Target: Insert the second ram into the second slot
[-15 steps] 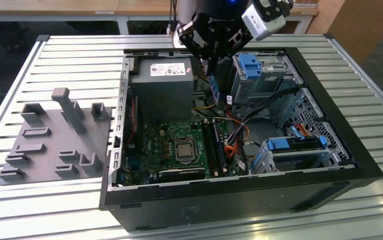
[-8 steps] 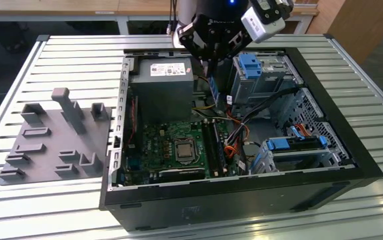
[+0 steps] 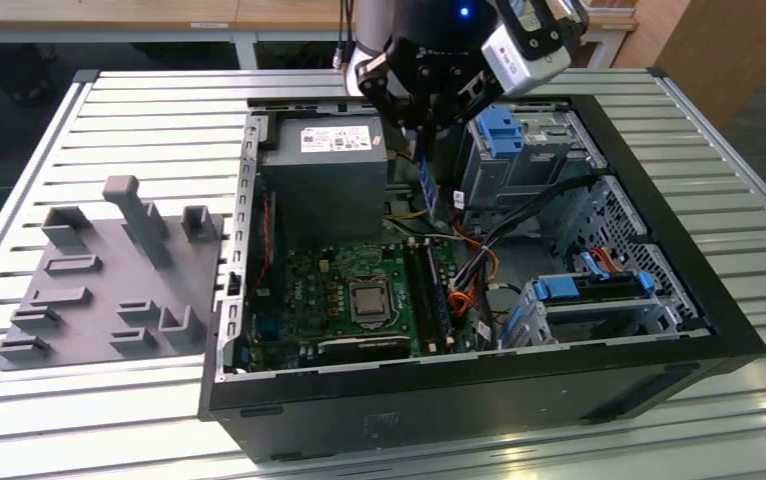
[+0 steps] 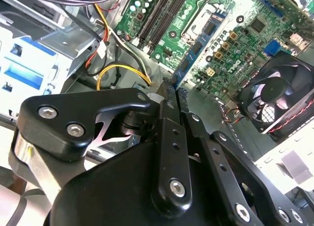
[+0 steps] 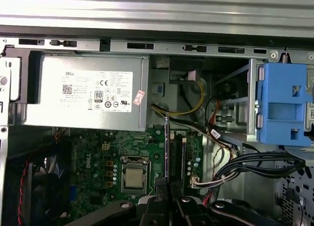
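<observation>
Ram (image 4: 198,46) is held edge-on between the clamped fingertips of the gripper (image 4: 172,92), projecting ahead over the board (image 4: 230,34). Black slots (image 4: 157,17) are seen further ahead, apart from the ram. A fan (image 4: 277,96) is noted to one side of the gripper, yellow wires (image 4: 117,71) to the other.

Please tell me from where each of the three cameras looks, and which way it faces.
Exterior view: off the arm, high, looking down into the open computer case; the arm and hand hang over it.
First wrist view: on the arm, facing past the hand to the power supply and motherboard.
Second wrist view: on the arm, behind the hand, facing the motherboard and a fan.
Shared: both wrist views show the hand shut on the second ram.
</observation>
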